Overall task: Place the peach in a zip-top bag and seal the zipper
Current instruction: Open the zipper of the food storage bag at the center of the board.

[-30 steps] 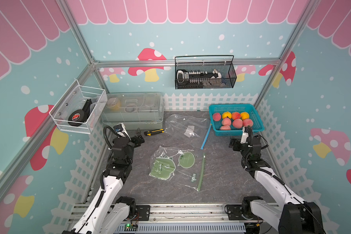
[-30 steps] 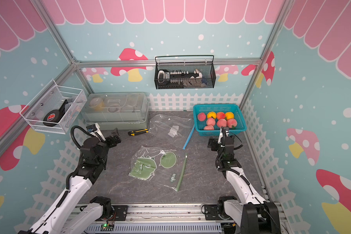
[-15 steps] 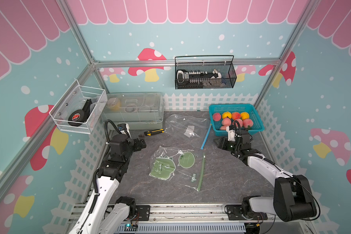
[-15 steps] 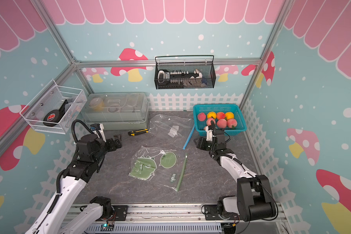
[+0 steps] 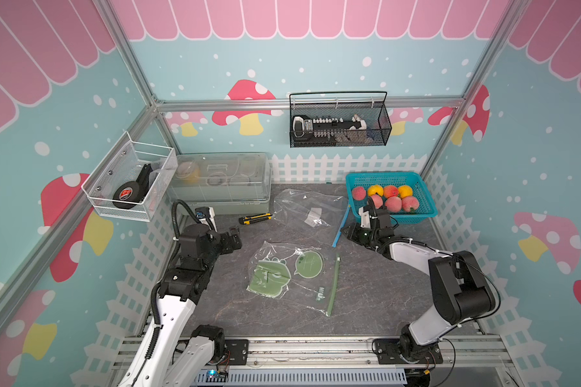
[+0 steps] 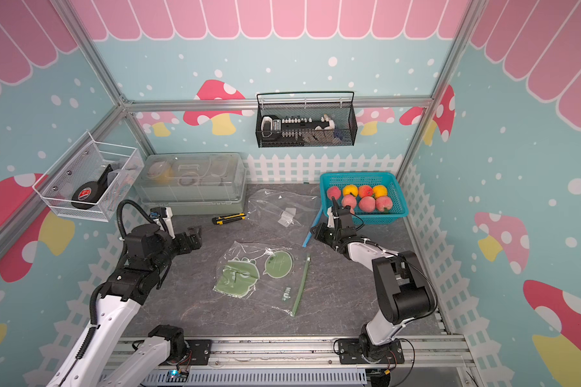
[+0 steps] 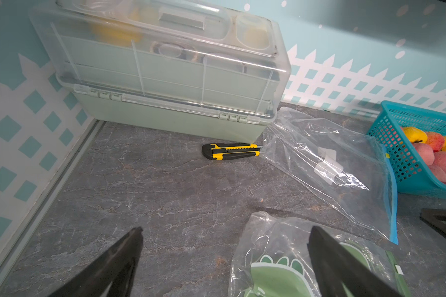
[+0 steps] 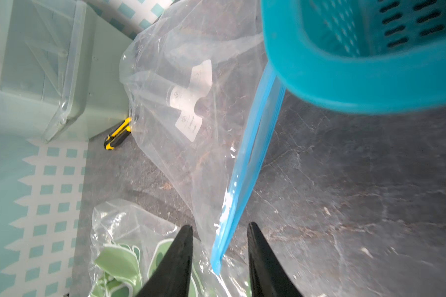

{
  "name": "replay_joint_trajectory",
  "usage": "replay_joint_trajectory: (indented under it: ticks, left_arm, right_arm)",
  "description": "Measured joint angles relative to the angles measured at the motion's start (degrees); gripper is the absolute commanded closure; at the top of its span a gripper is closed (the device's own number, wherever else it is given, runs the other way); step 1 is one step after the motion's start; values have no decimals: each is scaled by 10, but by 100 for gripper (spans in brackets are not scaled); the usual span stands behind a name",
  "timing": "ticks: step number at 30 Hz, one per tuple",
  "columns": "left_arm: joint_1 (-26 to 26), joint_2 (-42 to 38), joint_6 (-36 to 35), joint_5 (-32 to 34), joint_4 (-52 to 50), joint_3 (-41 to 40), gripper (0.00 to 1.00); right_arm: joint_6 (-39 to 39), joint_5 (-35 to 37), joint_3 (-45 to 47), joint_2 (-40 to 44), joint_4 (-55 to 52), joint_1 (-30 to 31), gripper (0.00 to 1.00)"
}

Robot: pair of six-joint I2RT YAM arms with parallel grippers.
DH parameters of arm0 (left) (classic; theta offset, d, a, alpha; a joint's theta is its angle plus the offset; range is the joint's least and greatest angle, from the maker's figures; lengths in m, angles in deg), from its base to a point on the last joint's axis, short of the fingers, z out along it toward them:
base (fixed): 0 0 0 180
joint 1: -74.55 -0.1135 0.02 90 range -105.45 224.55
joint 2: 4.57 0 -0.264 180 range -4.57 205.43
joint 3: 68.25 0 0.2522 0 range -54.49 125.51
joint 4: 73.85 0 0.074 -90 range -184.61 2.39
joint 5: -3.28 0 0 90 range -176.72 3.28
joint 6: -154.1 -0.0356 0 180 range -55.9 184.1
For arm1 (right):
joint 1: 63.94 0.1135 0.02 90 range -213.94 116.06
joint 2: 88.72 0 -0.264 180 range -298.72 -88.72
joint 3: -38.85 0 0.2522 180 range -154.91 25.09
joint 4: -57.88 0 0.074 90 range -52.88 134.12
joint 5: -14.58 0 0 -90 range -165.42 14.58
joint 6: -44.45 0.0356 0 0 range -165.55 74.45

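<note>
The peaches (image 5: 393,203) all sit in the blue basket (image 5: 383,174) at the far right corner of the worktop (image 5: 366,301), mixed with two yellow fruits (image 5: 375,190); none is in a bag or in a pincer. Just beside the basket, toward the middle, lies the clear zip-top bag (image 5: 307,209), flat and crinkled. Its blue zip strip (image 5: 343,221) runs along the edge nearest the basket, with one end up against the basket's corner. The right pincer (image 8: 220,228) is low at the near end of that strip. In the right wrist view its two black fingers (image 8: 183,246) stand a narrow gap apart with the strip's corner between them, and I cannot tell whether either finger touches the plastic. The left pincer (image 7: 226,228) hovers over the left side of the worktop, spread wide and holding nothing. It points toward a yellow and black utility knife (image 7: 231,151) that lies in front of a translucent storage box (image 7: 165,77). In the middle of the worktop a second bag (image 5: 287,273), with green prints and a green zip, lies flat
</note>
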State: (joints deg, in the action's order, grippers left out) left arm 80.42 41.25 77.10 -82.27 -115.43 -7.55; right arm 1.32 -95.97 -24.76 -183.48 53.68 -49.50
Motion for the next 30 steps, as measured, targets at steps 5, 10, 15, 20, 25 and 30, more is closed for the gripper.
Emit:
replay_joint_trajectory:
  ticks: [5,10,15,20,25,30]
  left_arm:
    - [-6,-2,0,0,0,0,1]
    - [-10,-2,0,-1,0,0,1]
    - [-14,-2,0,-2,0,0,1]
    - [-14,-2,0,-3,0,0,1]
    - [-20,-2,1,-8,0,0,1]
    - [-24,-1,1,-13,0,0,1]
  right_arm:
    - [12,19,-23,-28,4,6,65]
    - [16,31,-32,-41,3,6,65]
    - [16,31,-50,-69,3,6,65]
    - [16,30,-64,-83,3,6,66]
    - [17,25,-87,-103,4,6,66]
    - [17,18,-93,-119,5,6,71]
